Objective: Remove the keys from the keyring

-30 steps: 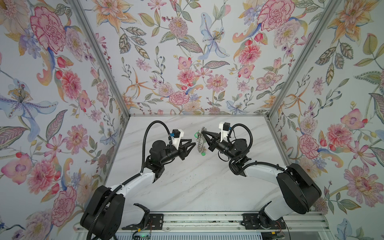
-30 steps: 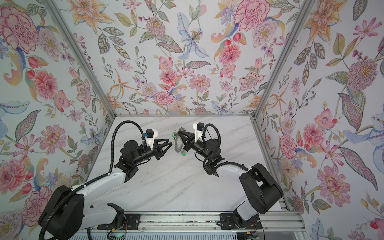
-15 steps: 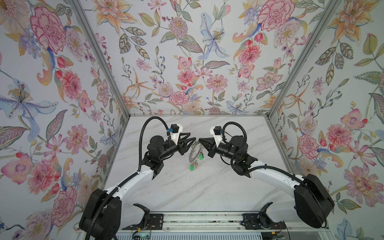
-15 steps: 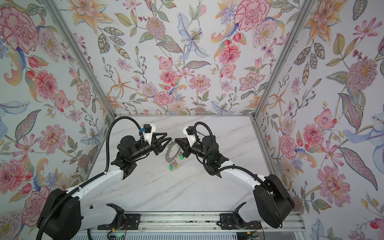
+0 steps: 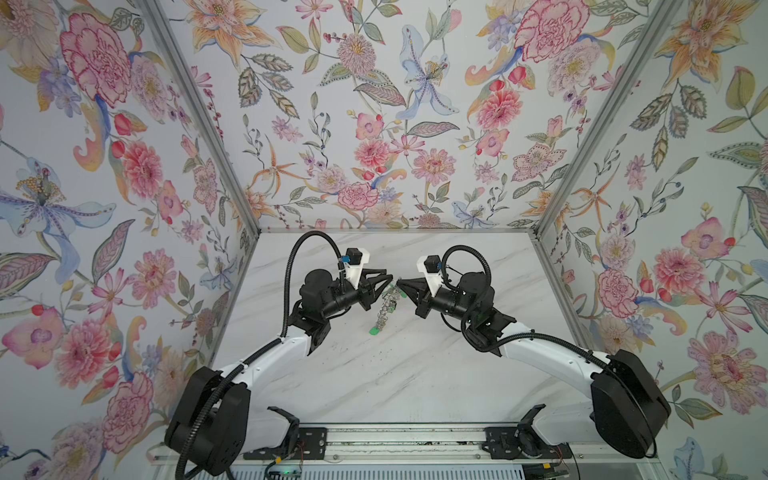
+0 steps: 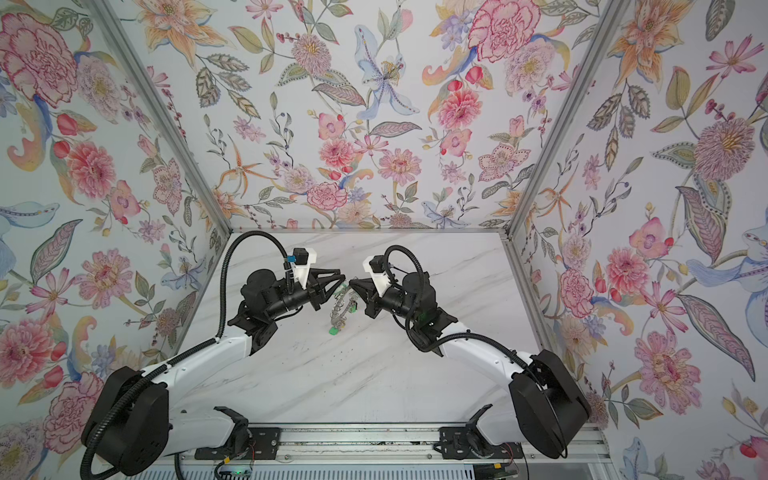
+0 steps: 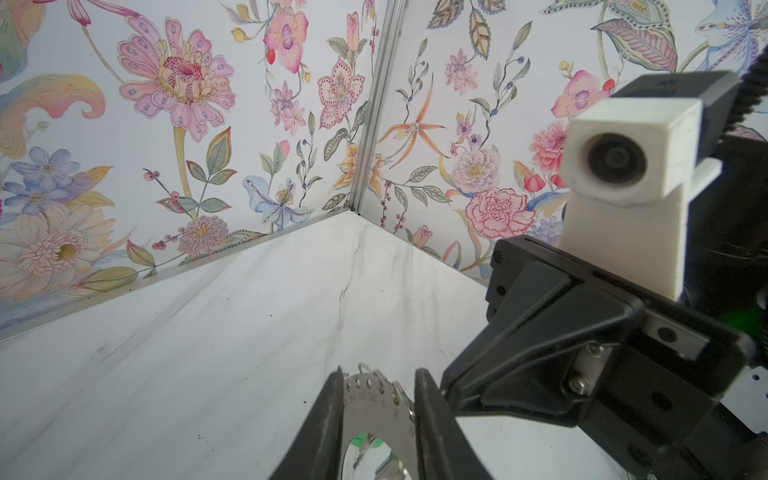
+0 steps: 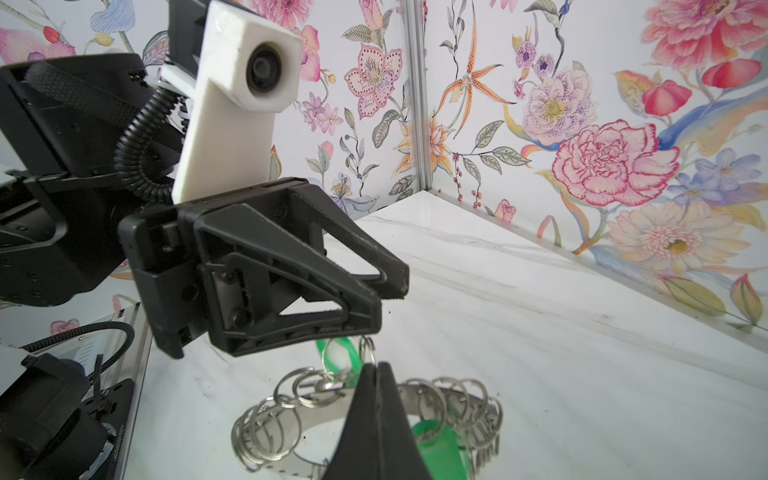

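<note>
The keyring (image 5: 387,305) hangs edge-on above the marble table in both top views, its wire loops bunched along the rim (image 6: 340,309). My right gripper (image 8: 376,368) is shut on one small wire loop at the ring's top. A key with a green tag (image 5: 375,331) dangles at the ring's low end, and a second green tag (image 8: 440,449) hangs beside the right fingers. My left gripper (image 7: 379,376) faces the right one, tip to tip. Its jaws stand a little apart, and the ring's flat plate (image 7: 374,411) shows in the gap. I cannot tell whether they touch it.
The white marble table (image 5: 415,374) is walled by flowered panels at the back and both sides. Both arm bases sit on a rail (image 5: 395,440) along the front edge. Small dark specks lie on the marble in front of the ring.
The right gripper has carried the keyring a little towards the front edge, and the ring now hangs down towards the table. The left jaws have narrowed at its top.
</note>
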`<action>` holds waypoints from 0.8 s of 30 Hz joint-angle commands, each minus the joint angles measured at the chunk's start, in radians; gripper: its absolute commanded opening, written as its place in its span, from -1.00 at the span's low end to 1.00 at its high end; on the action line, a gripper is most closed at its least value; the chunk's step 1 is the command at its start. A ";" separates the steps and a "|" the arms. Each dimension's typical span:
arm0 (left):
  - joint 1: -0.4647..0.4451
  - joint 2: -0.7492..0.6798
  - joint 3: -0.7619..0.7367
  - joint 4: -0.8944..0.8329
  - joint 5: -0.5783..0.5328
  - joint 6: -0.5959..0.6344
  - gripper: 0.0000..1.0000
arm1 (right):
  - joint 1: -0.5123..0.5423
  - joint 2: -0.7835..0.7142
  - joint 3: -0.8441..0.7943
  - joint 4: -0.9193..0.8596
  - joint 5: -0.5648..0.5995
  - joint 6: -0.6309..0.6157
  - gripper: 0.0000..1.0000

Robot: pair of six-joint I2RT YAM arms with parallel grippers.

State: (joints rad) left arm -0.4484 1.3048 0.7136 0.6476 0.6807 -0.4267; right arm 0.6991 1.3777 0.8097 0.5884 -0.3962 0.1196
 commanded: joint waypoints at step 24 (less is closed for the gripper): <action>-0.021 -0.072 -0.017 -0.080 -0.048 0.090 -0.15 | -0.043 -0.006 0.038 0.098 -0.047 0.083 -1.00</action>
State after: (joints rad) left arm -0.4763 1.2690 0.6594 0.6231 0.6716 -0.3950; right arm 0.6605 1.3785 0.8120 0.6846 -0.4061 0.2096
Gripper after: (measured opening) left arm 0.422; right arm 0.048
